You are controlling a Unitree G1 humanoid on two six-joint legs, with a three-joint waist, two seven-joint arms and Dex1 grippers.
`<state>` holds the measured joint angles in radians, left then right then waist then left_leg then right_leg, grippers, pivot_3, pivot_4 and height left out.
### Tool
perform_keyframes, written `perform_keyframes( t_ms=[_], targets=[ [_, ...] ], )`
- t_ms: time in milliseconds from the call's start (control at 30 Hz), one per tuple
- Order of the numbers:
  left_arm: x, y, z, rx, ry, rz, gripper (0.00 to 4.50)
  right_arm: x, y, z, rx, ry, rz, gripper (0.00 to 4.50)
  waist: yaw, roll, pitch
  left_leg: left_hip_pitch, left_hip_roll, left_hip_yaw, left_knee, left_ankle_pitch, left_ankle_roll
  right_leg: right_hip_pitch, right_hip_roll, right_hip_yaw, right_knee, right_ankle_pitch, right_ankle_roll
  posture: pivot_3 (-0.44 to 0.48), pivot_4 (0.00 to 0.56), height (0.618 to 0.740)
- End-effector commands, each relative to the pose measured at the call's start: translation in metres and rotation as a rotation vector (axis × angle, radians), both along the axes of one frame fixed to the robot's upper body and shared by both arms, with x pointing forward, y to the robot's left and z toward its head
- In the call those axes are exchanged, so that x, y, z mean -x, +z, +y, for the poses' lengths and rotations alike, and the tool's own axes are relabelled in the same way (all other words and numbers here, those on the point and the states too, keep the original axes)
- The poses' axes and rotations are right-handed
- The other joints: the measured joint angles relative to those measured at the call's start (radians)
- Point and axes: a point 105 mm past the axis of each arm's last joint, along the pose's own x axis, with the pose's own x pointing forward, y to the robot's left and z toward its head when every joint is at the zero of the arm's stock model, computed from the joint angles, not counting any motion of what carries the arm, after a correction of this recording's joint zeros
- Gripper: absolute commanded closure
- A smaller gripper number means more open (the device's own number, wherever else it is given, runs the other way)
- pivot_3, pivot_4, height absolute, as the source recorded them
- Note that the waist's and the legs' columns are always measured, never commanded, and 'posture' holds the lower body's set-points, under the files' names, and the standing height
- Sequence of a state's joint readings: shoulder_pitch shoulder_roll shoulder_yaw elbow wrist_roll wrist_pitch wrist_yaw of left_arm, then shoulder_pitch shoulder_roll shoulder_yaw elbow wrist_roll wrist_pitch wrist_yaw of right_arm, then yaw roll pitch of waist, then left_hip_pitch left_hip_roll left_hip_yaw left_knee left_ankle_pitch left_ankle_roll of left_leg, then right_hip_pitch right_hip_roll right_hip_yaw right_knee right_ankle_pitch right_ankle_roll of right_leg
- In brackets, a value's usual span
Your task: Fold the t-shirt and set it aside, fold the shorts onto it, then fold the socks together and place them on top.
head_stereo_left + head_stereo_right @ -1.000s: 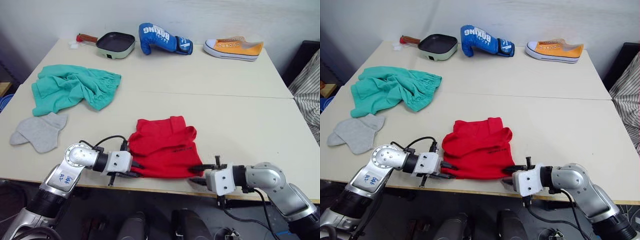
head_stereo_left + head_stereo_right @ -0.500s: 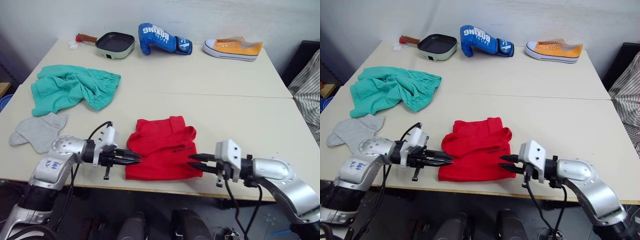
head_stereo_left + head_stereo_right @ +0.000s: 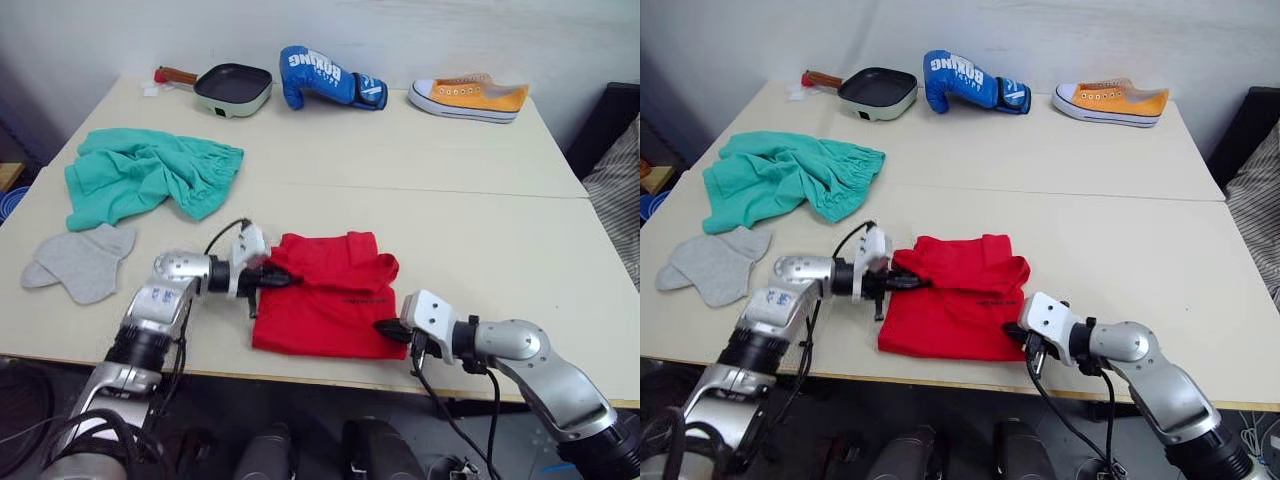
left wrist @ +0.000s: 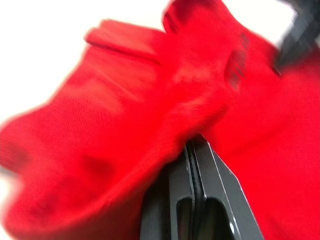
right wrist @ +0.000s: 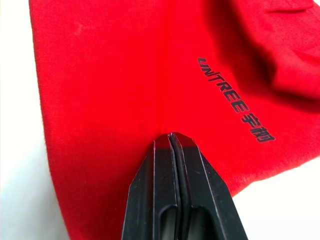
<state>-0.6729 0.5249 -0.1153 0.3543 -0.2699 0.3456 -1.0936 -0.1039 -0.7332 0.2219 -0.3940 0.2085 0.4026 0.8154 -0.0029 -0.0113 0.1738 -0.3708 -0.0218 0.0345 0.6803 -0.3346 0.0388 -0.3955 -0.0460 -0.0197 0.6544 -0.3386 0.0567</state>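
We found the red t-shirt (image 3: 325, 298) lying folded near the front edge of the tabletop (image 3: 480, 225). Our left pincer (image 3: 277, 277) was pinched tight at the t-shirt's left side, cloth bunched against its tips. Our right pincer (image 3: 386, 327) was pressed closed over the t-shirt's front right corner. The teal-green shorts (image 3: 150, 177) lay crumpled well left of the t-shirt, the grey socks (image 3: 80, 262) just in front of them.
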Motion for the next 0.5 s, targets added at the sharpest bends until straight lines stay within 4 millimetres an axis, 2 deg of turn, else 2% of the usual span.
perform_keyframes(
  t_ms=[33, 167, 233, 300, 400, 500],
  targets=[
    [-0.022, 0.003, 0.006, 0.069, 0.118, 0.07, 4.5, 0.002, -0.01, -0.002, 0.019, -0.017, 0.025, 4.46, 0.002, 0.0, 0.0, 0.0, 0.0, 0.0, 0.0, 0.0, 0.0, 0.0, 0.0, 0.0, 0.0, 0.0, 0.0, 0.0, 0.15, 0.74],
    [-0.041, 0.001, 0.01, 0.06, 0.218, 0.098, 4.5, 0.001, -0.008, -0.001, 0.028, -0.004, 0.003, 4.46, 0.001, 0.0, 0.0, 0.0, 0.0, 0.0, 0.001, 0.0, 0.0, 0.0, 0.0, 0.0, 0.001, 0.0, 0.0, 0.0, 0.15, 0.74],
    [-0.043, 0.002, 0.013, 0.047, 0.233, 0.083, 4.5, 0.0, -0.005, 0.0, 0.018, 0.003, -0.011, 4.46, 0.0, -0.001, 0.0, 0.0, 0.0, 0.0, 0.001, 0.0, 0.0, 0.0, 0.0, 0.0, 0.002, 0.0, 0.0, 0.0, 0.15, 0.74],
    [-0.036, 0.016, 0.01, 0.103, 0.172, 0.063, 4.5, -0.002, 0.004, 0.001, -0.03, 0.001, -0.017, 4.46, 0.0, -0.001, 0.0, 0.0, 0.0, 0.0, 0.001, 0.0, -0.001, 0.0, 0.0, 0.0, 0.002, 0.0, 0.0, 0.0, 0.15, 0.74],
    [-0.007, 0.045, 0.001, 0.203, 0.007, 0.057, 4.5, -0.009, 0.026, 0.006, -0.14, -0.007, -0.019, 4.46, -0.003, -0.001, 0.001, -0.001, 0.0, 0.0, 0.001, 0.001, -0.002, -0.002, 0.0, 0.0, 0.003, 0.0, 0.0, 0.0, 0.15, 0.74],
    [0.017, 0.051, -0.01, 0.207, -0.091, 0.056, 4.5, -0.02, 0.046, 0.01, -0.223, -0.022, -0.021, 4.46, -0.005, 0.0, 0.001, -0.001, 0.0, 0.0, 0.001, 0.001, -0.002, -0.002, 0.0, 0.0, 0.003, 0.0, 0.0, 0.0, 0.15, 0.74]
  ],
)
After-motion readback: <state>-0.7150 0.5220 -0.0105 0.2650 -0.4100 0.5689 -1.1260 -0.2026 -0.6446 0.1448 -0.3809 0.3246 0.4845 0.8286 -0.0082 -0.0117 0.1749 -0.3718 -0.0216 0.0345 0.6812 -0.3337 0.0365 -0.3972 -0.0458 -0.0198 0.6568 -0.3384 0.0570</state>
